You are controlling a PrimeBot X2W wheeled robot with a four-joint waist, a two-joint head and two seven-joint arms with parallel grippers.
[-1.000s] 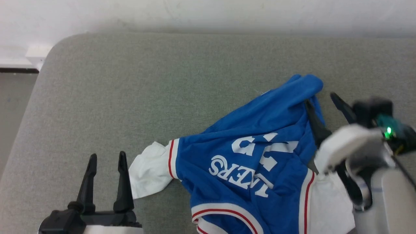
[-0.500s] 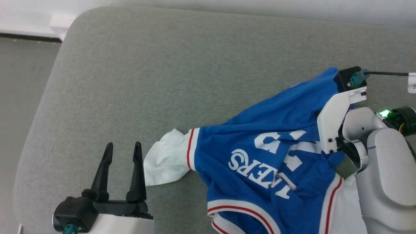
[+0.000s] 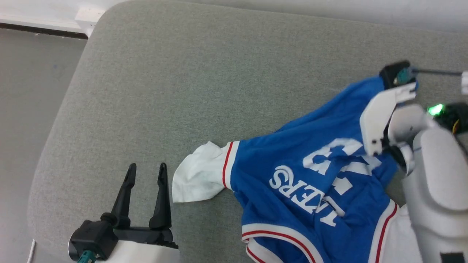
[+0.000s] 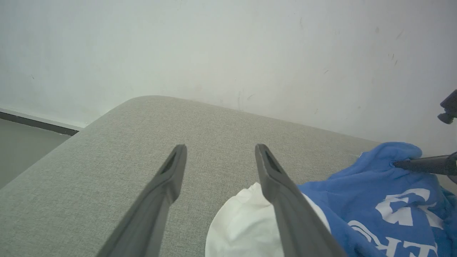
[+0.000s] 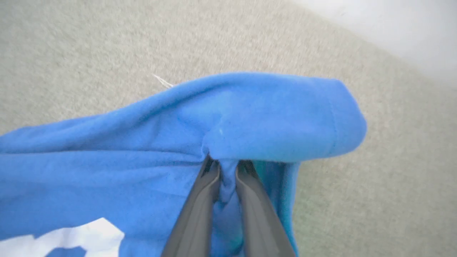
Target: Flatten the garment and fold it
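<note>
Flattening step, judging by the crumple; no fold begun yet. Pinching a bunched blue ridge of the garment [image 3: 292, 153] with the right end effector [image 5: 226, 162], fingers clamped close on the cloth, at 2 o'clock in the head view. Holding the left end effector [image 3: 146, 167] spread wide and empty at 7 o'clock, just beside the white sleeve [image 3: 197, 180].

Next, probably: drawing the pinched edge outward toward 1 o'clock to stretch the body flat, with the left end effector staying open and empty, off the near sleeve, during the pull.

Lying on the grey cushion [image 3: 182, 73], from centre out toward 4 o'clock: bright blue, soft, rumpled, print side up with white lettering and digits upside down from the head view. White at both sleeves, edged in red-and-white stripes; a striped band at 5 o'clock.
</note>
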